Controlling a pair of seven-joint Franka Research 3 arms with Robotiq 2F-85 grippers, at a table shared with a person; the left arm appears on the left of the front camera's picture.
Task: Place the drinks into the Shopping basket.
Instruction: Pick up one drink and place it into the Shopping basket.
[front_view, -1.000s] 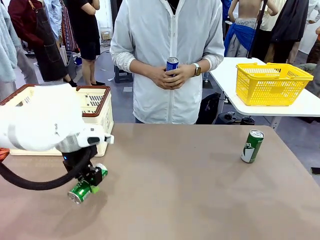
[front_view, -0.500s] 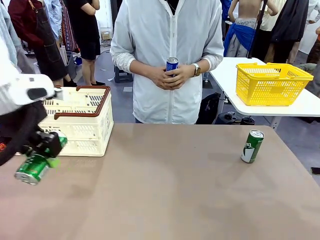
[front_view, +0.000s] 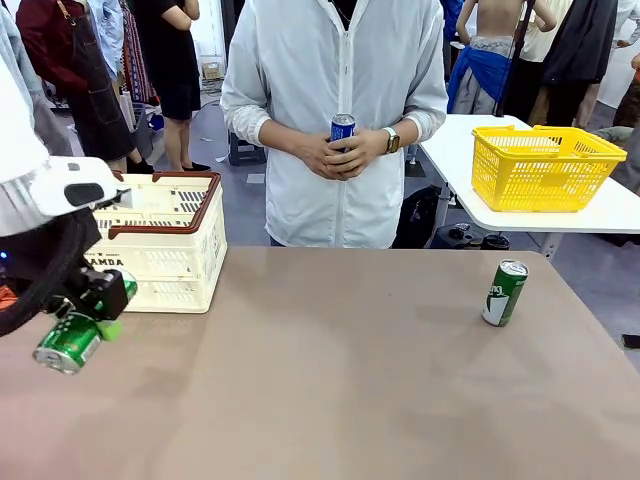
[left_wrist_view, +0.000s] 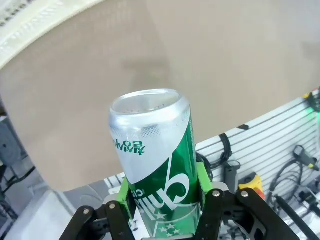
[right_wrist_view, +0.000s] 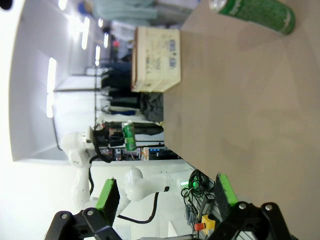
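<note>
At the frame's left edge, the left hand (front_view: 100, 308) grips a tilted green can (front_view: 66, 344), lower left of the Shopping basket (front_view: 200, 250). The right hand (right_wrist_view: 166, 194) is spread wide, holding nothing.

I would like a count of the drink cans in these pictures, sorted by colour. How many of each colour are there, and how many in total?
Green cans: 2, one in the left gripper with its jaws shut on it, one standing on the table.
Blue cans: 1, in the person's hands.
Total: 3 cans.
</note>
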